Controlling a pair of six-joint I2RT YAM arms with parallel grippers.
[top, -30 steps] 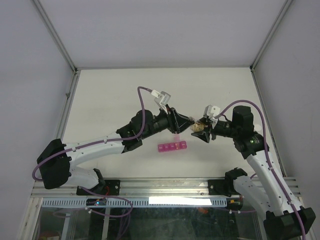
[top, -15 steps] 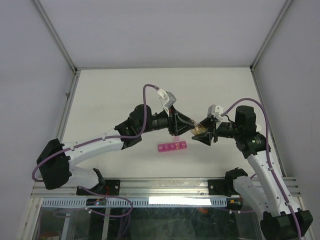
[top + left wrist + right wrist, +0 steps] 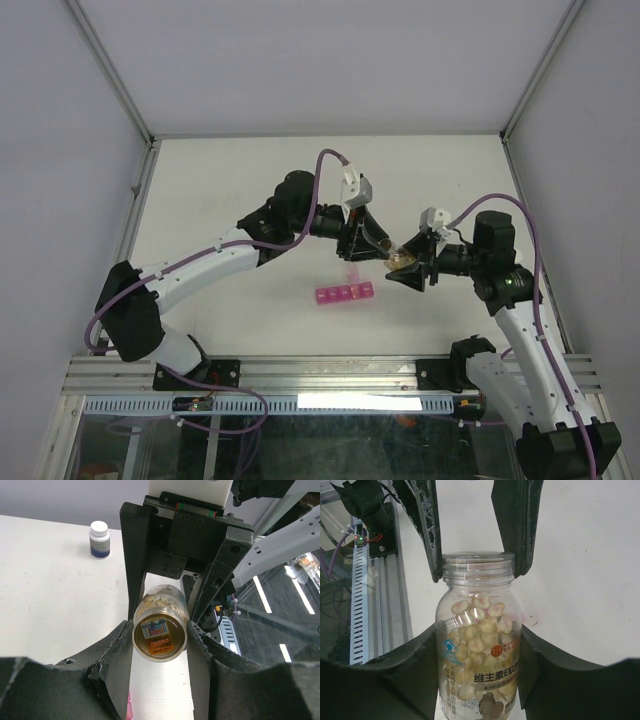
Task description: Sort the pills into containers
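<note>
The containers (image 3: 345, 294), a magenta strip of small compartments, lie flat on the table (image 3: 220, 180) just in front of and below my two grippers, touched by neither. One lid (image 3: 352, 276) near the right end looks flipped up; the rest look shut. Too small to tell how many are inside, but I see yellowish pills in the open slot.

The other pills (image 3: 477, 625) I can see are pale capsules packed inside the clear pill bottle (image 3: 479, 680), which is up in the air between my arms, above and to the right of the strip. My right gripper (image 3: 478, 640) is clamped around the bottle's body. My left gripper (image 3: 160, 635) is pinched on the bottle's top end, a finger on either side of the neck. I cannot tell whether the cap is on or already off; the rim looks clear in the right wrist view, and the left wrist view shows a round face with a barcode sticker.

A small white bottle (image 3: 100, 539) with a blue label stands well apart on the table, untouched.

Progress, my call: early. One compartment is maybe open and the bottle is held two-handed, likely for uncapping. Left to do: get more pills out and drop them into the compartments. Some sorting is done that I can see.
</note>
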